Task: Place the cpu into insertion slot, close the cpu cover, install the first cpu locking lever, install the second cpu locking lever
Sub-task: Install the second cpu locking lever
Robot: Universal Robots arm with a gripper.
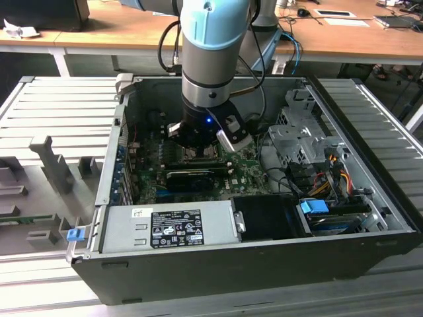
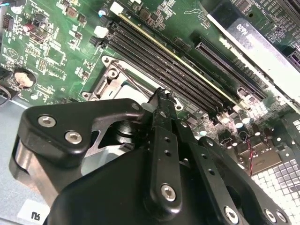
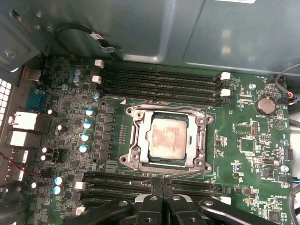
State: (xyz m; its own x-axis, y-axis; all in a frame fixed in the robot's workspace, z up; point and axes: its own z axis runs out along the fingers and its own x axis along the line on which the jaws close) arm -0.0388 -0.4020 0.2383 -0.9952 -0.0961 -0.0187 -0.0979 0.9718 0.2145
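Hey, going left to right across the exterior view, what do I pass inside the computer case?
Motherboard → gripper over the socket → metal drive cage → blue-tabbed drive.

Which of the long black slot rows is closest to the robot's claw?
The pair of long black slots right beside the gripper, whose fingertips sit over them. The other rows lie on the far side of the chip.

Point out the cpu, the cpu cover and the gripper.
cpu [image 3: 167, 137], first wrist view, middle of its metal top.
cpu cover [image 3: 141, 136], first wrist view, frame's side bar.
gripper [image 3: 162, 183], first wrist view, between the fingertips.
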